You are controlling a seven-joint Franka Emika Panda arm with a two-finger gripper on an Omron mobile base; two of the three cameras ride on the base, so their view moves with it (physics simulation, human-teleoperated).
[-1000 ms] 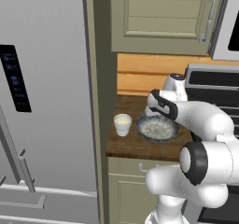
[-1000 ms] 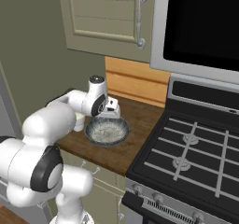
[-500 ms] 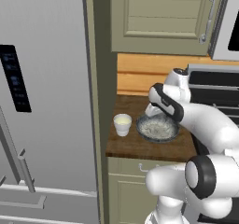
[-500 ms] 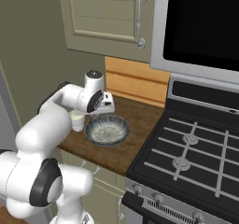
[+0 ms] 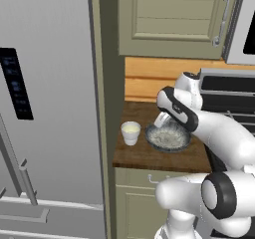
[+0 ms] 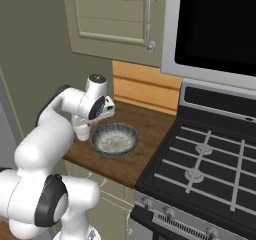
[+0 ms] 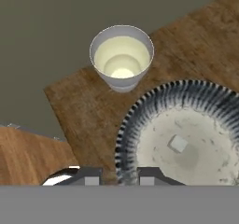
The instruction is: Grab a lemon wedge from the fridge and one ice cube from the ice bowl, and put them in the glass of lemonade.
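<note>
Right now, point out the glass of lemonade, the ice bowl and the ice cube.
glass of lemonade [image 7: 122, 59], hand view, pale liquid inside.
ice bowl [image 7: 154, 104], hand view, ribbed rim.
ice cube [image 7: 178, 143], hand view, top face.

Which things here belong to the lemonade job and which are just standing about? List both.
Job:
- glass of lemonade
- ice bowl, with one ice cube inside
- fridge, doors closed
- pincer, above the bowl's rim

Standing about:
- stove
- microwave
- upper cabinet
- wooden counter
</note>
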